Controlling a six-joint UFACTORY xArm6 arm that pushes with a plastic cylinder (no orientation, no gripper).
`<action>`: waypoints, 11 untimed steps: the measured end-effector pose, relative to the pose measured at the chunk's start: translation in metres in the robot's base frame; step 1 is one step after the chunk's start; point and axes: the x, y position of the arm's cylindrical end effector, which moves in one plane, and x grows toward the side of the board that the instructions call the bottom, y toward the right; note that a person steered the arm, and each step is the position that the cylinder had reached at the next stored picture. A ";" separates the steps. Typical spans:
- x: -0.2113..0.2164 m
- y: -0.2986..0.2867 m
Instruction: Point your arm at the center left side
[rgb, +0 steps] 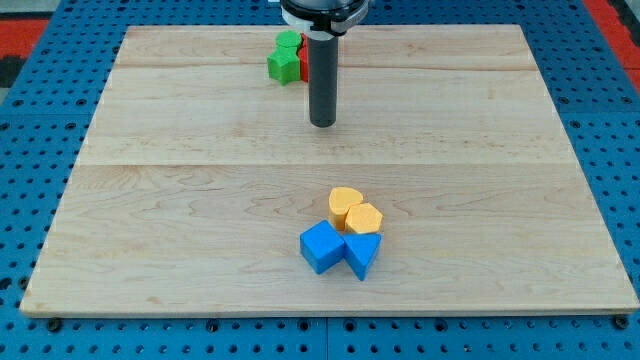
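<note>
My tip (322, 123) rests on the wooden board (150, 200) near the top centre. Just above and left of it, near the board's top edge, lie a green block (285, 66) and a second green block (289, 42), with a red block (303, 62) partly hidden behind the rod. Well below the tip, a cluster sits in the lower centre: a yellow heart-shaped block (345, 204), a yellow hexagonal block (364, 218), a blue cube (321, 246) and a blue triangular block (362, 253). The tip touches no block.
The board lies on a blue perforated table (30, 130). A red area (30, 25) shows at the view's top left corner and another at the top right.
</note>
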 end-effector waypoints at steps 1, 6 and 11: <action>-0.011 -0.011; -0.033 -0.105; 0.049 -0.175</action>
